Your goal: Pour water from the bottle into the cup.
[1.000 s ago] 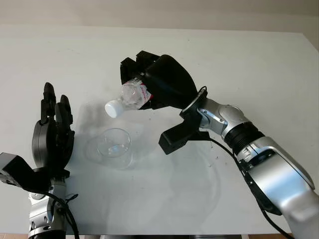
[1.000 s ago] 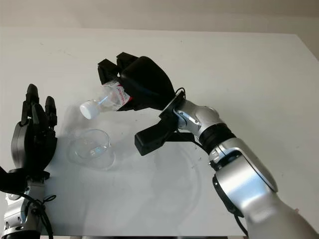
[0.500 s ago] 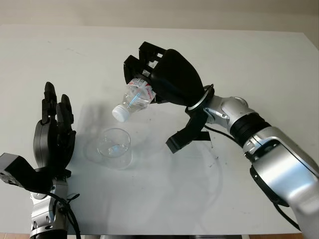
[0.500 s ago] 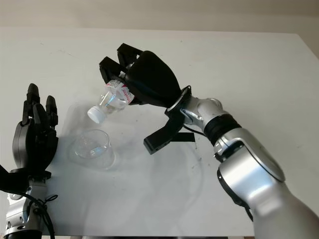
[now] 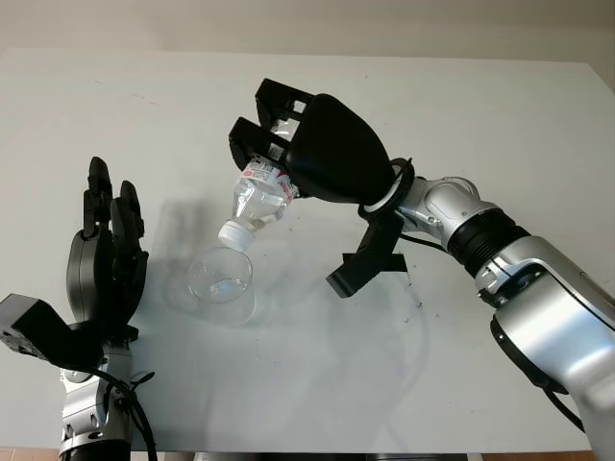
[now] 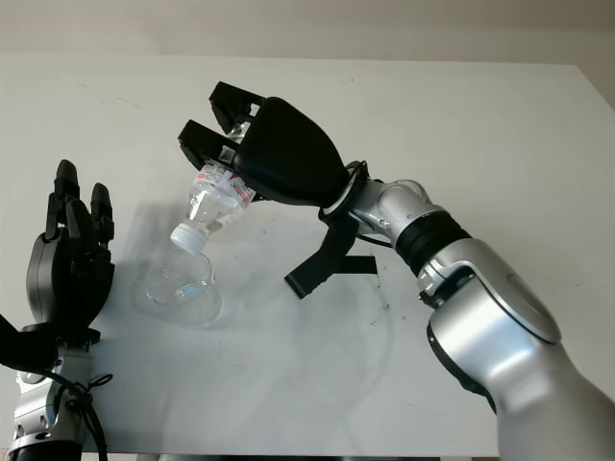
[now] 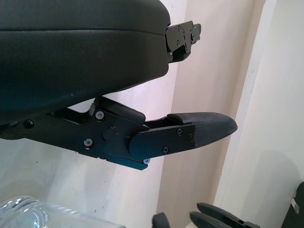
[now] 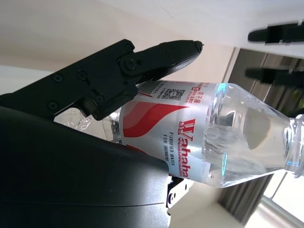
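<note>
Bottle (image 5: 258,197) pinched in right robot hand (image 5: 317,149), tilted neck-down over cup (image 5: 221,279) on table (image 5: 480,115); cap apparently on, pouring judged unfinished. Left robot hand (image 5: 101,274) held open nearby.

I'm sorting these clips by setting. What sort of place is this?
Probably a lab or test bench rather than a kitchen: a bare white table against a plain wall, holding just a clear cup. The right hand tips a water bottle over it; the left hand is open nearby.
</note>
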Tool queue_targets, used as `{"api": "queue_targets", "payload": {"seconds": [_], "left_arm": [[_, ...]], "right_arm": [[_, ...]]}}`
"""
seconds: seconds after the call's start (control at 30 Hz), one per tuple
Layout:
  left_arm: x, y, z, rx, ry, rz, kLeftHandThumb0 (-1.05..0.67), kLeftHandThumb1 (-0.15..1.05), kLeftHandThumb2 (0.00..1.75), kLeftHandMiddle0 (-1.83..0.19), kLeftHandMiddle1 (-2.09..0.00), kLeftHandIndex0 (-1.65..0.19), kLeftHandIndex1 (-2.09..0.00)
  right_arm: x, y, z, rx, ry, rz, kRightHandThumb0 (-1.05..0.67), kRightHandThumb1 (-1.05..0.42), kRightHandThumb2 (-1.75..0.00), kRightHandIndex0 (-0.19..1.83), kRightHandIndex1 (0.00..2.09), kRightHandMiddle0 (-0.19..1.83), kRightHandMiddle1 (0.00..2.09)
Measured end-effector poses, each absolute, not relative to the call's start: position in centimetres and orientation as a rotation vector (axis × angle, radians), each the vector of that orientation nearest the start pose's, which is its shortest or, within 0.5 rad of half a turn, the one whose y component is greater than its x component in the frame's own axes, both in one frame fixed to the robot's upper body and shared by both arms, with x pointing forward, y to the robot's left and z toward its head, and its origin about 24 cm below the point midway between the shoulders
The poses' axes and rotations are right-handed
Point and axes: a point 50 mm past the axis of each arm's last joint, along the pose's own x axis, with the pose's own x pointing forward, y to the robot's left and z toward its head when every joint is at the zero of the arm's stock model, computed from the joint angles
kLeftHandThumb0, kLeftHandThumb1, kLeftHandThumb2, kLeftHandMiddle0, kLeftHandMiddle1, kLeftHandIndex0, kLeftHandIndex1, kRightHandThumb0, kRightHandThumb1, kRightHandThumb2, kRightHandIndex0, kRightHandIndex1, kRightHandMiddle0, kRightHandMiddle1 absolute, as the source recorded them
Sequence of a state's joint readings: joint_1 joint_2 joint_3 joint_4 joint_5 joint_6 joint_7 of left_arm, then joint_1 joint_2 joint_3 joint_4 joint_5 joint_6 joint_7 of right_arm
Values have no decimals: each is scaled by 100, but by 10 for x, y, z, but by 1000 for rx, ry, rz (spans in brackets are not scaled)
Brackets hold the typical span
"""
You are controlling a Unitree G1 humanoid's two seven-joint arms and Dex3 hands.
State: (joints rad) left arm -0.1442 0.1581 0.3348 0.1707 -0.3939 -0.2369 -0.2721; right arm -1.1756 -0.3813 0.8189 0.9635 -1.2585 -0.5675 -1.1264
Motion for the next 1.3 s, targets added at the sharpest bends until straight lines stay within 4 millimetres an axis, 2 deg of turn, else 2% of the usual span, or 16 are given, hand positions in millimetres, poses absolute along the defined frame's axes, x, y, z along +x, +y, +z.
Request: {"api": "queue_targets", "payload": {"seconds": [0.03, 0.07, 0.17, 0.33, 0.43, 0.6, 0.77, 0.8, 0.87, 0.93, 1.17, 1.3], "left_arm": [[266, 247, 78, -204, -321, 74, -76, 105, 55, 18, -5, 19, -3], [267, 247, 78, -204, -322, 74, -76, 105, 55, 18, -5, 19, -3], [267, 247, 78, -204, -322, 74, -76, 105, 55, 18, -5, 19, -3], [267, 247, 78, -204, -322, 72, -77, 105, 55, 18, -5, 19, -3], [267, 247, 78, -201, -323, 71, -76, 105, 56, 18, -5, 19, -2], [267, 246, 78, -199, -323, 71, -75, 105, 57, 17, -6, 18, -2], [267, 246, 78, -200, -323, 71, -75, 105, 57, 18, -5, 19, -2], [267, 246, 78, -200, -323, 71, -75, 105, 57, 18, -5, 19, -2], [267, 246, 78, -200, -323, 71, -75, 105, 57, 17, -6, 19, -2], [267, 246, 77, -200, -323, 71, -75, 105, 57, 18, -5, 19, -2], [267, 246, 77, -200, -323, 70, -76, 105, 57, 17, -6, 19, -1], [266, 247, 78, -198, -324, 71, -75, 105, 55, 18, -5, 18, -2]], "right_arm": [[358, -58, 181, -1411, -1614, 272, -51, -105, -21, 117, 209, 46, 193], [357, -57, 180, -1404, -1625, 275, -51, -105, -18, 117, 209, 44, 189], [354, -54, 177, -1398, -1663, 288, -52, -105, -16, 118, 209, 48, 190], [353, -53, 173, -1418, -1711, 286, -51, -105, -11, 116, 209, 39, 170], [353, -53, 171, -1444, -1722, 291, -50, -105, -10, 113, 209, 38, 165], [353, -53, 170, -1447, -1723, 293, -52, -105, -11, 113, 209, 43, 169], [352, -52, 171, -1425, -1717, 288, -52, -105, -16, 117, 209, 51, 185], [352, -51, 172, -1408, -1707, 290, -52, -105, -20, 117, 209, 55, 196], [352, -49, 174, -1330, -1627, 305, -50, -105, -30, 120, 209, 84, 207], [354, -47, 179, -1197, -1482, 301, -48, -105, -34, 123, 209, 99, 209], [363, -59, 188, -901, -1076, 357, -41, -105, -36, 120, 209, 95, 209], [369, -71, 186, -631, -837, 391, -40, -105, -40, 120, 209, 86, 209]]}}
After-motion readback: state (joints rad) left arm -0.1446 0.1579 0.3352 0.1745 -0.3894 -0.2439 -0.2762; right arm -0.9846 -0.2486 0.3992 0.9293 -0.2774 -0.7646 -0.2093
